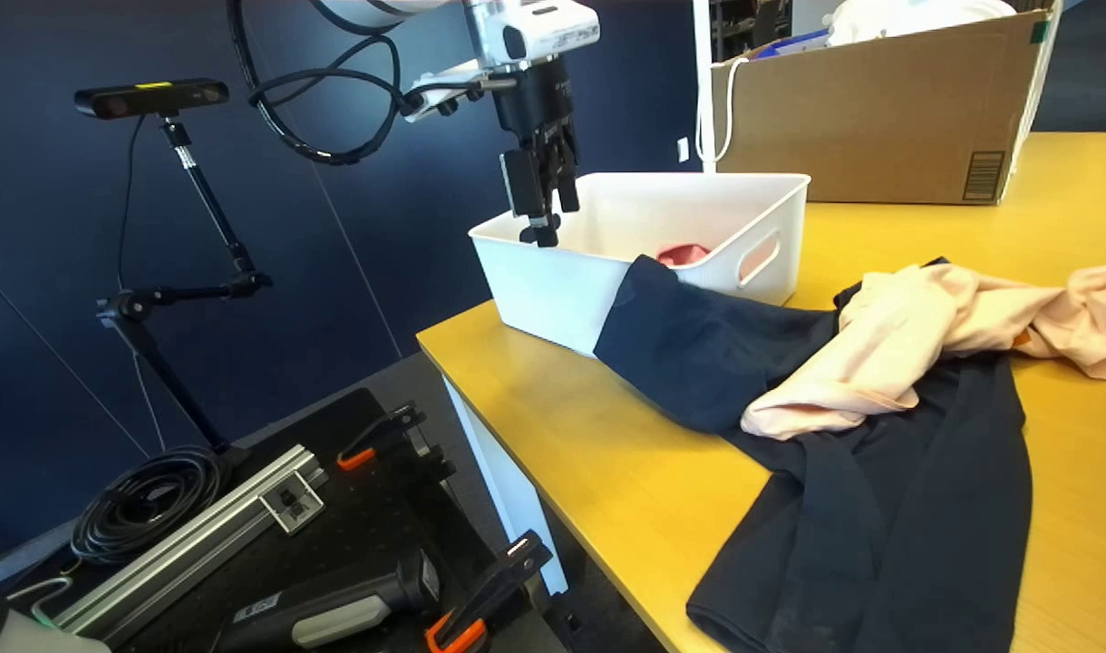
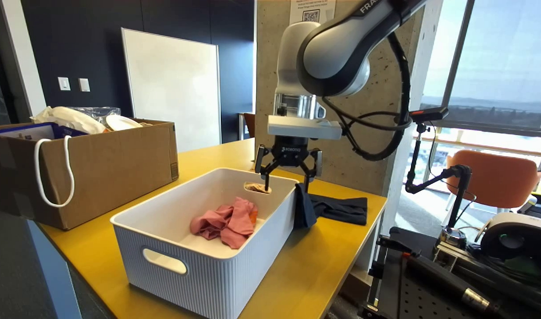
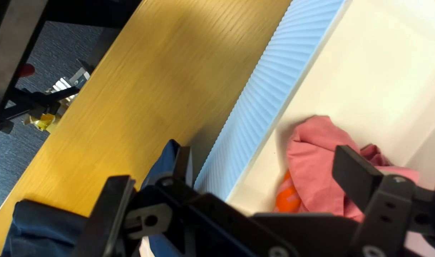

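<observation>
Gripper (image 2: pixel 287 187): one, black, placed at a long wall of the white bin (image 2: pixel 199 279); jaws set wide apart, with the rim and ribbed wall framed between the fingers in the wrist view

White bin: one, rectangular, ribbed outside, pierced by a handle hole at either end, set upright on the yellow table (image 1: pixel 562 408)

Pink cloth (image 2: pixel 228 221): one, crumpled, laid on the floor of the white bin; an orange patch shown at its edge

Navy garment (image 1: pixel 888 544): one, spread on the table outside the white bin; one end propped up beside the bin's long wall to about the rim; near the gripper, yet shown apart from it in an exterior view

Peach cloth (image 1: pixel 897 354): one, bunched, laid over the navy garment, past the end of the white bin

Cardboard box (image 2: pixel 124 173): one, open-topped, filled above its edge, stood near the opposite long wall of the white bin

Camera stand (image 1: pixel 134 307): one, black, fixed on a black cart (image 2: pixel 419 294) well apart from the white bin
</observation>
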Available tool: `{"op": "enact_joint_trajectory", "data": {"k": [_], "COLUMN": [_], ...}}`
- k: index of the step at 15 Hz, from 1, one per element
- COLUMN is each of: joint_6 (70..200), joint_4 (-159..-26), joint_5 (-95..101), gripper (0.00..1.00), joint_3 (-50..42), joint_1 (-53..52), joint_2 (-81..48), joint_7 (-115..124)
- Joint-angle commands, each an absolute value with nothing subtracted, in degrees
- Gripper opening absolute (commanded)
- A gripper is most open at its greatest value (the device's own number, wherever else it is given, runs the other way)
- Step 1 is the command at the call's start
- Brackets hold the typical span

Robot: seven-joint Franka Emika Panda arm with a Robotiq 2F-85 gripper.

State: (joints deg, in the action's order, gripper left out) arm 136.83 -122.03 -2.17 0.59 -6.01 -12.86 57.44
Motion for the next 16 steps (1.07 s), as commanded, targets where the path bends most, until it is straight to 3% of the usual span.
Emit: {"op": "enact_joint_trajectory", "data": {"k": [1,8,9,10,12,16], "joint_6": [138.3,141.7,142.3,142.8,144.0,147.6], "joint_4": [-119.3,-117.2,-117.0,-116.7,-116.6,-117.3], "joint_5": [-4.3,2.2,2.2,2.4,2.8,1.8], "gripper": [1.0,1.0,0.96,0.72,0.71,0.39], "joint_3": [1.2,-2.9,-3.2,-3.6,-4.3,-3.5], "joint_1": [-6.4,-8.6,-8.7,-8.9,-9.6,-9.4], "joint_2": [-17.0,-23.8,-24.4,-25.2,-25.7,-24.3], "joint_7": [56.7,62.2,62.1,62.2,62.8,59.0]}}
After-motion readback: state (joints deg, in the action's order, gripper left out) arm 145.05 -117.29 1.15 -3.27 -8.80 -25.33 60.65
